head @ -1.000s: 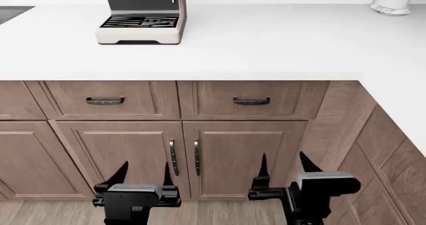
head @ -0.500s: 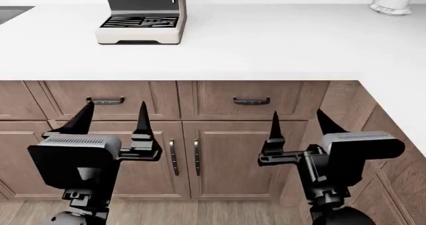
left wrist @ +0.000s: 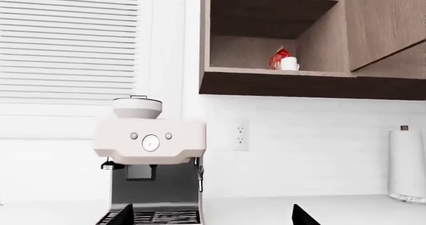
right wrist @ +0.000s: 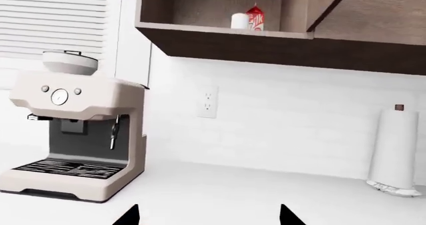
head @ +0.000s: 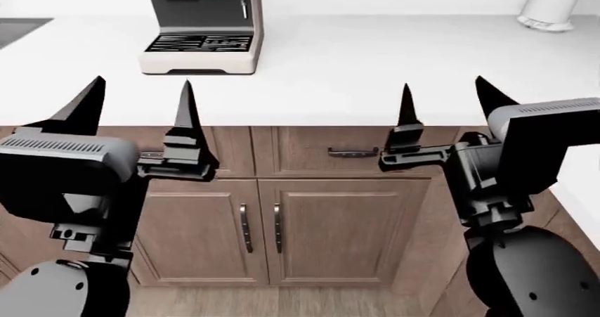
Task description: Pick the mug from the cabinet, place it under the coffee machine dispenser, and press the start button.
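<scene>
The small white mug (left wrist: pixel 289 64) stands on the shelf of the open upper wall cabinet, beside a red carton (left wrist: pixel 278 58); it also shows in the right wrist view (right wrist: pixel 239 21). The cream coffee machine (head: pixel 199 29) stands on the counter at the back left. Its dark dispenser recess (right wrist: pixel 90 135) sits above the black slatted grille (right wrist: pixel 70 168). My left gripper (head: pixel 138 106) and right gripper (head: pixel 442 102) are both open and empty. They are held up level with the counter's front edge, far below the mug.
A white paper towel roll (head: pixel 553 4) stands on the counter at the back right. The white countertop (head: pixel 375 57) spans the view over brown base cabinets (head: pixel 263 225). The upper cabinet's door (right wrist: pixel 332 0) is swung open. A wall outlet (left wrist: pixel 241 134) is beside the machine.
Both arms have risen from floor level up to the counter's front edge, jaws staying open. The head view has shifted, so the counter and machine sit lower in it.
</scene>
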Controlling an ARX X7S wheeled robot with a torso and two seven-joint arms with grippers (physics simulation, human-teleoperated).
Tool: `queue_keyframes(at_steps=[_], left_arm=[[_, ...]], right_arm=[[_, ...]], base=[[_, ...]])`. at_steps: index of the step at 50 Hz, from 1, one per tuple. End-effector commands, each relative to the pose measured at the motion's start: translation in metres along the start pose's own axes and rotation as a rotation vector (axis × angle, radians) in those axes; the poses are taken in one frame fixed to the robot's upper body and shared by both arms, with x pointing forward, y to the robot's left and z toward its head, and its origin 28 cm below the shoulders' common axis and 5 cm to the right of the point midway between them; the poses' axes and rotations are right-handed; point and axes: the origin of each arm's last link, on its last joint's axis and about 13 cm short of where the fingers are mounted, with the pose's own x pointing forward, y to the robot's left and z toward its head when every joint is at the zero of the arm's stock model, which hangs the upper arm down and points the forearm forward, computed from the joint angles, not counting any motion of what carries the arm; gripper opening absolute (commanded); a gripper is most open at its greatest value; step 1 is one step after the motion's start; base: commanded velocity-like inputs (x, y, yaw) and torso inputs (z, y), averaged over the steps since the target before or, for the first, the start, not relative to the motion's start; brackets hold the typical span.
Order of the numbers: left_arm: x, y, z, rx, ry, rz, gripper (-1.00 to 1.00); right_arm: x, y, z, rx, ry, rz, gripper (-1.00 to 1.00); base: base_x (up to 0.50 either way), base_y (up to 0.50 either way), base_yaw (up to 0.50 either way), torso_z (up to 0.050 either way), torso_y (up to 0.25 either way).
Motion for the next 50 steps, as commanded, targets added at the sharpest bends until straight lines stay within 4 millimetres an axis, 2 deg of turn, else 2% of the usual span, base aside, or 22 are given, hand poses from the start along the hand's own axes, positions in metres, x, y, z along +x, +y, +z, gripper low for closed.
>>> queue_keyframes(at_steps=[1,8,15,30,32,33,37,50], left_arm=[[0.015,0.003,0.013,0.006,-0.042,-0.005,1.00],[0.028,0.007,0.019,0.019,-0.055,-0.005,1.00],[0.039,0.011,0.022,0.022,-0.065,0.003,1.00],[0.041,0.013,0.040,0.008,-0.110,-0.002,1.00],[0.041,0.013,0.042,0.003,-0.113,-0.004,1.00],[0.040,0.013,0.042,0.001,-0.114,-0.005,1.00],[0.040,0.013,0.043,-0.007,-0.116,-0.013,1.00],[0.035,0.010,0.037,-0.040,-0.094,-0.052,1.00]], right_arm=[[0.023,-0.008,0.027,-0.050,-0.054,-0.008,1.00],[0.052,-0.013,0.051,-0.064,0.000,-0.026,1.00],[0.092,-0.023,0.092,-0.025,0.057,-0.014,1.00],[0.190,-0.042,0.213,0.051,0.156,0.041,1.00],[0.202,-0.042,0.238,0.023,0.121,0.038,1.00],[0.205,-0.041,0.251,0.005,0.090,0.036,1.00],[0.203,-0.039,0.259,-0.001,0.135,0.004,1.00],[0.198,-0.034,0.271,0.027,0.154,-0.062,1.00]], base=[[0.00,0.00,0.00,0.048,0.025],[0.00,0.00,0.00,0.048,0.025],[0.00,0.00,0.00,0.048,0.025],[0.00,0.00,0.00,0.048,0.026],[0.00,0.00,0.00,0.048,0.025],[0.00,0.00,0.00,0.048,0.023],[0.00,0.00,0.00,0.048,0.025],[0.00,0.00,0.00,0.049,0.025]])
